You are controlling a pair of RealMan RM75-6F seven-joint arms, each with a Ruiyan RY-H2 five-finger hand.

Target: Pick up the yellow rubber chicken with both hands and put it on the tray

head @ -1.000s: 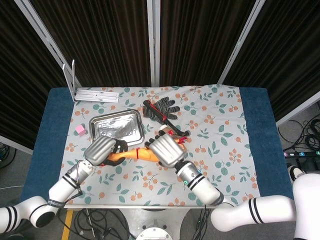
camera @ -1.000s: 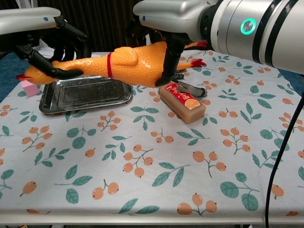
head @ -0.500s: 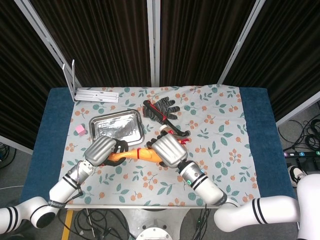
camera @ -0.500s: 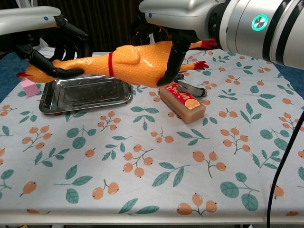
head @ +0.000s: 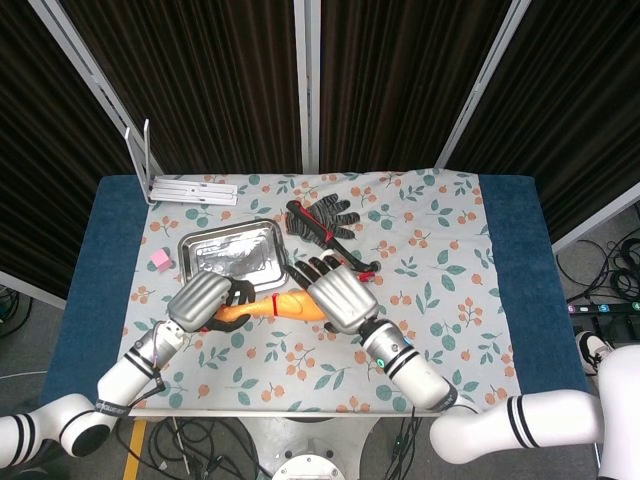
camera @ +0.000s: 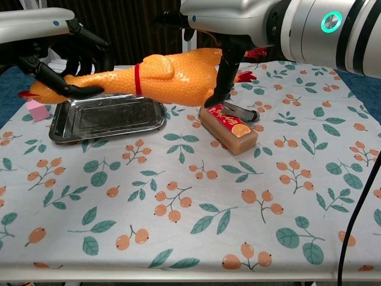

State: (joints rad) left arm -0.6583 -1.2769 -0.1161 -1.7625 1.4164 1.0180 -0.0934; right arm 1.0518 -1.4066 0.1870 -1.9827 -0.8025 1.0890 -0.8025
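1. Table [head: 470, 290]: covered by a floral cloth.
2. Rubber chicken [camera: 161, 77] [head: 285, 306]: held in the air, lengthwise, above the near edge of the tray [camera: 107, 119] [head: 232, 250].
3. Right hand [head: 335, 295] [camera: 229, 24]: body end of the chicken is gripped, fingers wrapped around it.
4. Left hand [head: 205, 300] [camera: 59, 53]: neck end is clasped by curled fingers.
5. Wrapped bar [camera: 229, 128]: laid on the cloth, beneath the chicken's tail end.
6. Pink block [head: 160, 259]: set just left of the tray.

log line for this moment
rubber chicken: airborne, not yet over tray | left hand: grips neck | right hand: holds body
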